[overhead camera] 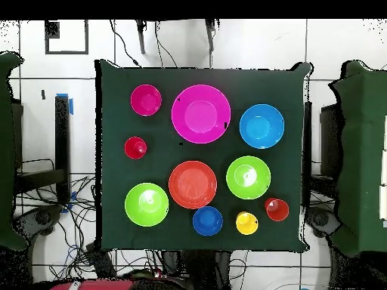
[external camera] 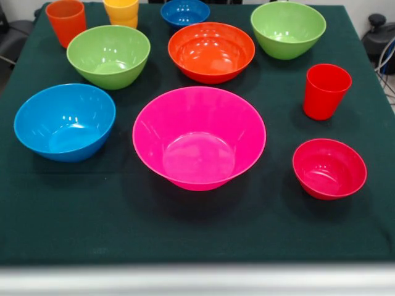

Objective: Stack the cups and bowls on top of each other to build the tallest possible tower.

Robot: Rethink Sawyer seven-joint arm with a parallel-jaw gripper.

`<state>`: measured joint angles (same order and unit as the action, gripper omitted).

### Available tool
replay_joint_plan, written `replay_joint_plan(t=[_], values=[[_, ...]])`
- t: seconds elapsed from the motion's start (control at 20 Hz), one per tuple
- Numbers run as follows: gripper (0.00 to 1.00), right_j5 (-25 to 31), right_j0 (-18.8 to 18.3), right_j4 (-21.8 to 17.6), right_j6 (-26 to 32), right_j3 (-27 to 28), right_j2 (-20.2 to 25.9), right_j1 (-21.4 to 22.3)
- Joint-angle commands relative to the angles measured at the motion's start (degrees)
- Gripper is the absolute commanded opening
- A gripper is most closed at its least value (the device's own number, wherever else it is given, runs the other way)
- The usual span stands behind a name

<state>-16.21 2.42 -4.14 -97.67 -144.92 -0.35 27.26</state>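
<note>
All stand apart, upright and unstacked on the dark green cloth. The large pink bowl (external camera: 199, 139) (overhead camera: 200, 113) is at the middle. Around it are the sky blue bowl (external camera: 65, 121) (overhead camera: 261, 126), two lime green bowls (external camera: 108, 55) (external camera: 288, 29), the orange bowl (external camera: 211, 52) (overhead camera: 192, 184), the small dark blue bowl (external camera: 185, 12) and the small red bowl (external camera: 329, 168) (overhead camera: 146, 100). The red cup (external camera: 325, 91) (overhead camera: 135, 147) stands beside the small red bowl. The orange cup (external camera: 66, 22) and yellow cup (external camera: 121, 12) stand at the far edge. Neither view shows the gripper.
The table's cloth (external camera: 197, 234) ends at a pale front edge in the front view. In the overhead view the robot's red base (overhead camera: 98, 285) sits at the bottom. Other green-covered tables (overhead camera: 363, 151) flank the sides, and cables (overhead camera: 68, 219) lie on the floor.
</note>
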Motion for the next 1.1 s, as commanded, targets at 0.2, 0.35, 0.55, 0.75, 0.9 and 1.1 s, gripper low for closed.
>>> replay_joint_plan(t=[0.2,0.35,0.55,0.75,0.9,1.1], values=[[1.00,-10.04,1.26,-4.22,-14.12,4.72,0.60,-17.00],[1.00,-11.46,1.58,-5.53,-14.30,5.75,-0.41,-18.24],[1.00,-13.97,2.69,-6.21,-15.55,7.00,-0.74,-21.16],[1.00,-13.26,3.80,-5.33,-15.90,5.65,-0.65,-20.11],[1.00,-11.16,3.85,-5.11,-15.84,1.49,-0.38,-15.40],[1.00,-5.97,2.92,-5.14,-14.53,-7.14,0.26,-4.18]])
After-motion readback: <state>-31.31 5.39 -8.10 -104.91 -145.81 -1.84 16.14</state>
